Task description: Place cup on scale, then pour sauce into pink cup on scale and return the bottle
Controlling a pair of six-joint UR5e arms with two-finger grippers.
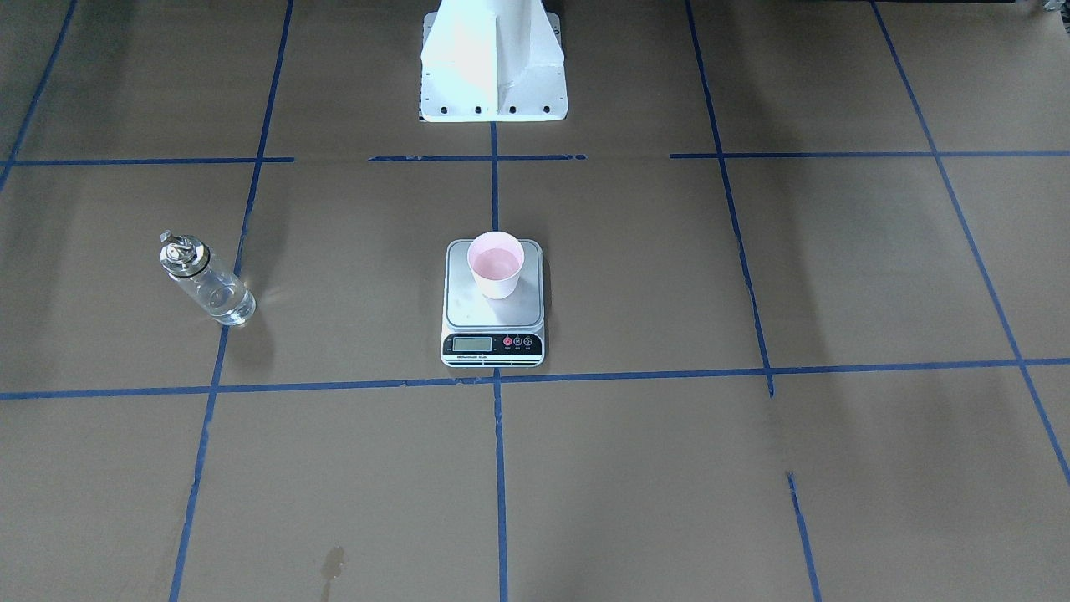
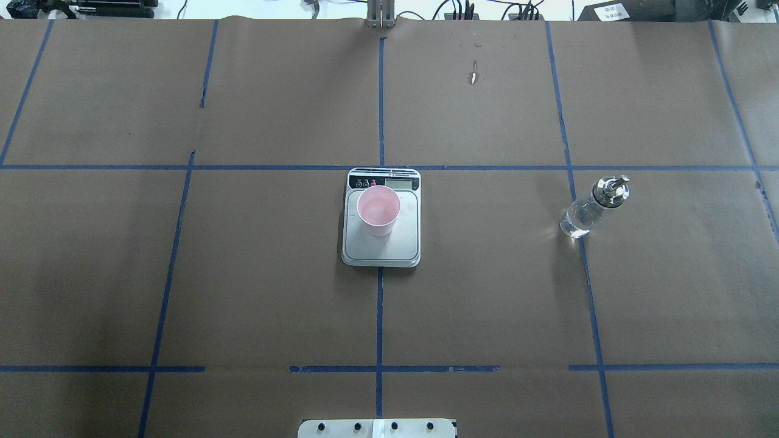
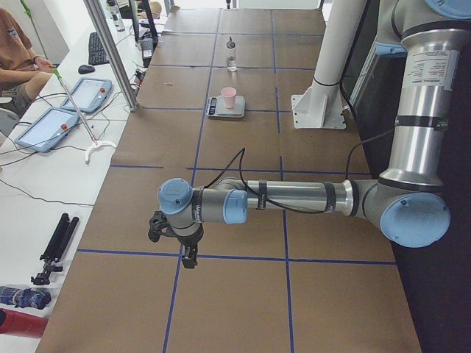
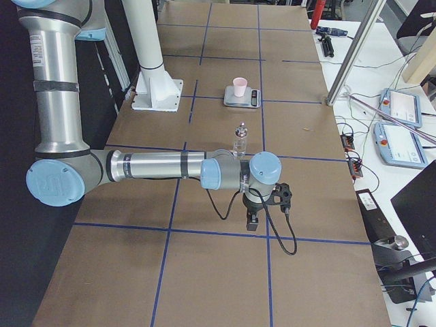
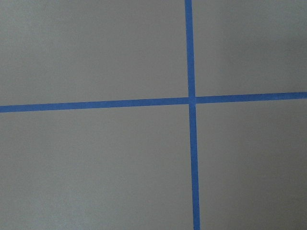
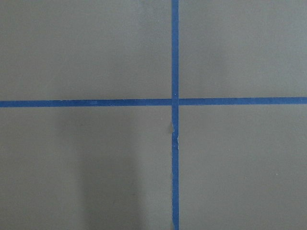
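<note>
We see the pink paper cup point(image 1: 496, 266) standing upright, open end up, near the middle of the kitchen scale's point(image 1: 491, 344) steel plate. The plate shows bare on every side of it. The cup's inside is pale pink, and we cannot tell whether any liquid lies in it. The scale's black strip, with its display and red buttons, faces away from the robot's white base point(image 1: 493, 63).

The glass bottle point(image 1: 206, 280) stands upright on the surface, well apart from the scale on the robot's right. Its foot rests on a blue tape line point(image 2: 584, 267) and its silver pour-spout cap is on. Clear, colourless sauce point(image 1: 224, 303) shows through the glass in its lower part.

The left gripper point(image 3: 189, 259) hangs fingers-down well above the brown paper surface point(image 1: 836, 267), far from the scale on the robot's left side, over a crossing of tape lines. The right gripper point(image 4: 252, 223) hangs the same way on the far side of the bottle from the scale. Both show only in the side views, so we cannot tell whether either one is open or closed. Each wrist camera shows only brown paper and a cross of blue tape
</note>
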